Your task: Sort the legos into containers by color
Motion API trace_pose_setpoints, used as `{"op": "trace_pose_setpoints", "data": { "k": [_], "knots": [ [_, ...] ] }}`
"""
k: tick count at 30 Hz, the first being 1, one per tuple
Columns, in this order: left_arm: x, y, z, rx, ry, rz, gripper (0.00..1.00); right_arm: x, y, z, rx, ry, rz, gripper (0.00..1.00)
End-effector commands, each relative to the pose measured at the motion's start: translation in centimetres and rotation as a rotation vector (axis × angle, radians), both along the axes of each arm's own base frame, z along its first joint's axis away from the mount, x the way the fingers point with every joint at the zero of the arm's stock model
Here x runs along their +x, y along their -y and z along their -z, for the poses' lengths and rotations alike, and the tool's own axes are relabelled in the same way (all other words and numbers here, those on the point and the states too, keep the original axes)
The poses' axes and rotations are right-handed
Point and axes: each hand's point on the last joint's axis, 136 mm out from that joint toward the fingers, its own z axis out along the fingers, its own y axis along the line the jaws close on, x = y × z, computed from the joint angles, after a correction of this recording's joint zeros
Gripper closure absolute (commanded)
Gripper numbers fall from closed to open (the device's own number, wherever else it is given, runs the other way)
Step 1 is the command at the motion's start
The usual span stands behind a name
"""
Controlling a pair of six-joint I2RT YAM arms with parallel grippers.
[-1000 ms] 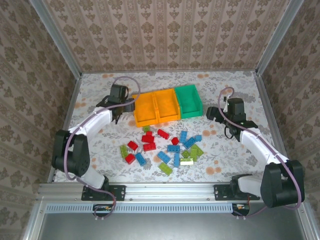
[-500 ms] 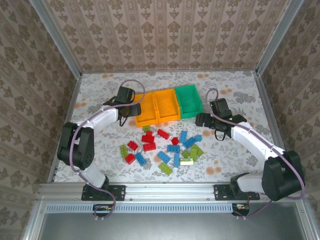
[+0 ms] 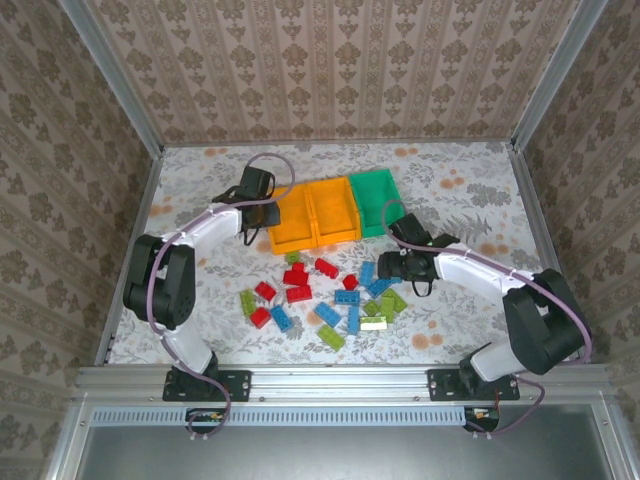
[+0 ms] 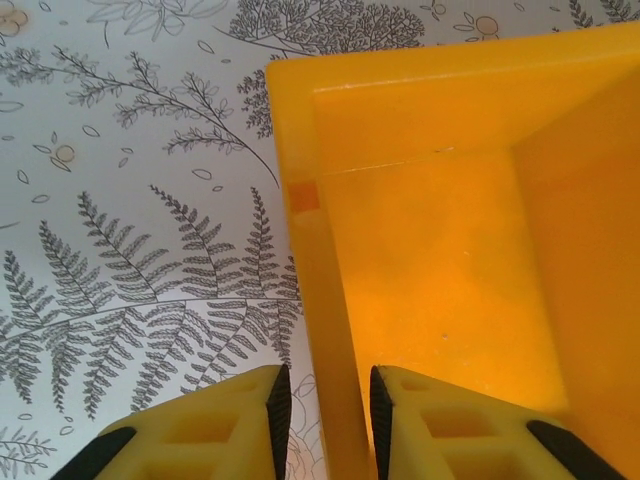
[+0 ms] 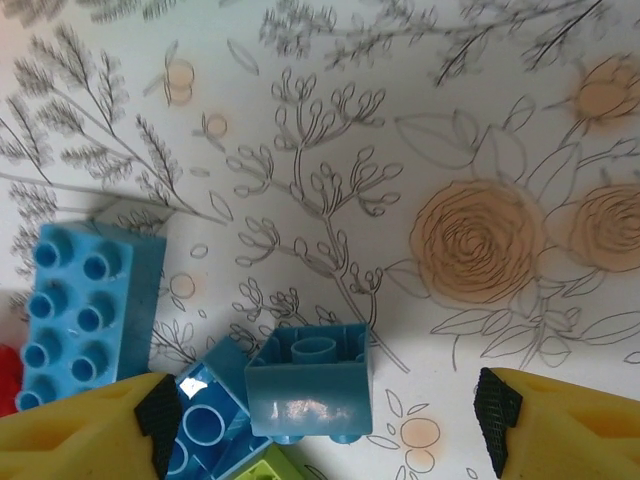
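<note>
Floral tabletop (image 3: pixel 200 180), two orange bins (image 3: pixel 293 240), green bin (image 3: pixel 372 181)

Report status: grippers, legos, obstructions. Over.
Left gripper straddles orange bin wall, grip unclear. Right gripper open over blue brick. Legos unsorted; neighbouring bricks crowd it.

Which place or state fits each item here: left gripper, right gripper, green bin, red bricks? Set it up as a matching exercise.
1. left gripper
2. right gripper
3. green bin
4. red bricks

A. right end of the row of bins
B. astride the outer wall of the left orange bin
C. mostly the left side of the brick pile
D. open above a small blue brick

Pairs: 1-B, 2-D, 3-A, 4-C
</note>
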Motion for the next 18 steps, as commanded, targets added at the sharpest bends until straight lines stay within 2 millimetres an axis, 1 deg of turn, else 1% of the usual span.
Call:
{"op": "trace_pose_setpoints", "data": {
  "k": [1, 5, 10, 14, 18],
  "knots": [
    [0.7, -0.7, -0.3, 0.047, 0.004, 0.015, 0.71, -0.7, 1.0, 0.9, -0.073, -0.030, 0.020, 0.22],
    [1.2, -0.2, -0.6, 0.047, 0.020, 0.051, 0.75, -1.0, 1.4, 1.3, -0.101, -0.032, 0.022, 0.25],
    [1.9, 0.2, -0.5, 0.054, 0.032, 0.079, 0.80, -0.8, 1.3, 1.6, -0.107, -0.024, 0.007, 0.28],
    [2.7, 0.6, -0.4, 0.048, 0.039, 0.091, 0.82, -0.6, 1.2, 1.8, -0.117, -0.027, -0.004, 0.33],
    [3.7, 1.5, -0.5, 0.025, 0.040, 0.106, 0.83, -0.5, 1.0, 2.2, -0.119, -0.034, -0.021, 0.35]
  ]
}}
